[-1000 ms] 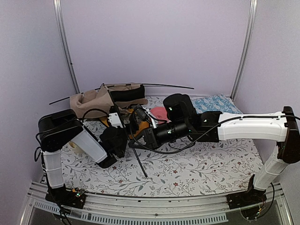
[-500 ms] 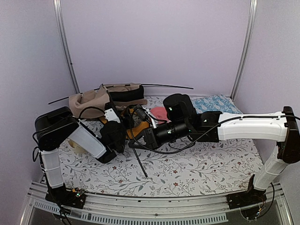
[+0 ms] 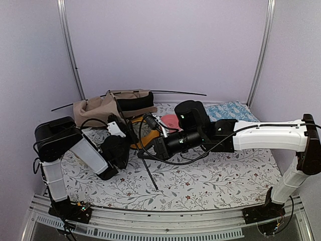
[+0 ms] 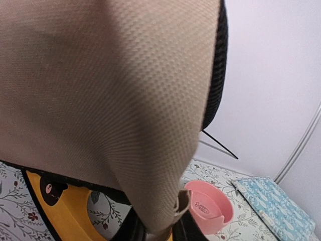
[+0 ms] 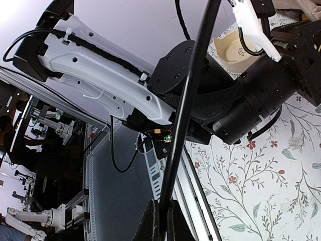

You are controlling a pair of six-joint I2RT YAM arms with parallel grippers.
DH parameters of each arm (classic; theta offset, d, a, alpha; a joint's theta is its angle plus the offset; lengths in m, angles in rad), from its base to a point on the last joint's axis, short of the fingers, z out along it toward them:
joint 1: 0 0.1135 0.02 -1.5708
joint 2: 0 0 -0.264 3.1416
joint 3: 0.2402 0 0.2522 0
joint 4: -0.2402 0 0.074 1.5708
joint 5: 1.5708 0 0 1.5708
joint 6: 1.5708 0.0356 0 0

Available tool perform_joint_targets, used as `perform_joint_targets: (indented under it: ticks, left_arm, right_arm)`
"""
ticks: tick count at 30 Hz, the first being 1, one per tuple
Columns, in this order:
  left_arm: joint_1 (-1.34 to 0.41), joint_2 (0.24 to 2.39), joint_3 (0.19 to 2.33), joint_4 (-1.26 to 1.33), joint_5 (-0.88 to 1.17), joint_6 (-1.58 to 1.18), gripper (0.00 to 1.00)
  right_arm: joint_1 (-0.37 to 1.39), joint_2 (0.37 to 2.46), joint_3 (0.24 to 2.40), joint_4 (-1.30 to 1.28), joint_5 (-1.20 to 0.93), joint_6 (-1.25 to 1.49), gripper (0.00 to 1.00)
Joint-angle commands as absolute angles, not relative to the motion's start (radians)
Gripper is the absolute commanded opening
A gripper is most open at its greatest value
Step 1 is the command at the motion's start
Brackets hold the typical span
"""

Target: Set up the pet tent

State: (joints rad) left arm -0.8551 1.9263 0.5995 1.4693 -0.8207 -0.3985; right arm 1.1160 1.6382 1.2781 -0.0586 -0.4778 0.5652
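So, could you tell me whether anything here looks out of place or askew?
Yes: the pet tent sits collapsed in a crumpled heap at the far left, one black pole jutting sideways from it. A second pole slants loose onto the tablecloth, pinched by the right end effector.

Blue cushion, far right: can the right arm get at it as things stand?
Probably not yet: the cushion lies uncovered, but the right arm stretches the opposite way, jaws shut on a tent pole.

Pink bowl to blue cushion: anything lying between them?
Nothing: the left wrist view shows only bare floral tablecloth between the pink bowl and the blue cushion. In the top view the right arm hides that stretch.
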Motion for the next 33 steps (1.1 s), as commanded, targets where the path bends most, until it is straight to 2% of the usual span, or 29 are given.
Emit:
perform_joint_targets:
  ticks: [1, 4, 11, 19, 28, 33]
  left_arm:
    - [-0.845, 1.873, 0.547, 1.591, -0.746, -0.355, 0.13]
    - [-0.846, 1.850, 0.498, 1.607, -0.721, -0.350, 0.01]
    - [-0.852, 1.829, 0.409, 1.689, -0.652, -0.316, 0.00]
    - [-0.883, 1.751, 0.294, 1.721, -0.392, -0.256, 0.00]
    - [-0.953, 1.407, 0.181, 1.333, -0.197, -0.321, 0.00]
    - [-1.011, 1.205, 0.175, 1.053, -0.170, -0.336, 0.00]
  right_arm:
    - [1.100, 1.649, 1.296, 0.031, -0.445, 0.537, 0.00]
    - [1.100, 1.653, 1.298, 0.036, -0.447, 0.536, 0.00]
    - [1.100, 1.666, 1.308, 0.047, -0.457, 0.531, 0.00]
    - [1.097, 1.682, 1.358, 0.067, -0.430, 0.516, 0.00]
    - [1.046, 1.822, 1.457, 0.229, -0.541, 0.588, 0.00]
    - [1.036, 1.873, 1.520, 0.256, -0.536, 0.598, 0.00]
